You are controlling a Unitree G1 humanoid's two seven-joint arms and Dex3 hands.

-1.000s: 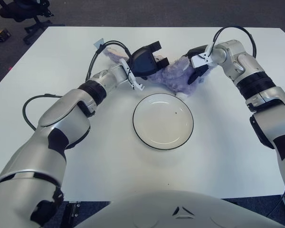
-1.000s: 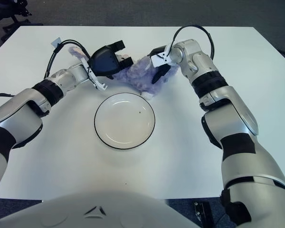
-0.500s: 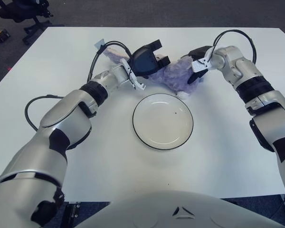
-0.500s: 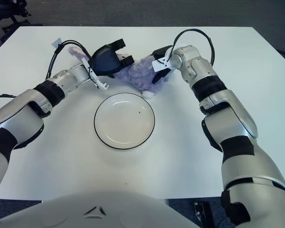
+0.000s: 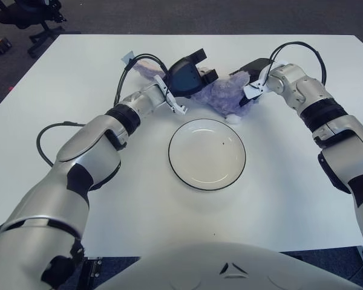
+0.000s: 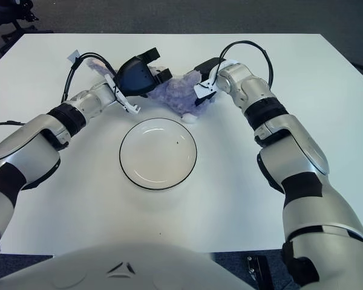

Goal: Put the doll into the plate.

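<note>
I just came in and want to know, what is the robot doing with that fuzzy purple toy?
It is trying to put the purple doll into the white plate. The left hand is above the doll's middle and the right hand's open fingers are around its right end, at the far side of the plate. The plate holds nothing yet.

Open white tabletop (image 5: pixel 278 199) around round white black-rimmed plate (image 5: pixel 207 154) | far rim crowded: fluffy purple doll (image 5: pixel 222 95) below left hand (image 5: pixel 190 75), its right end between right hand's open fingers | plate interior unobstructed
</note>
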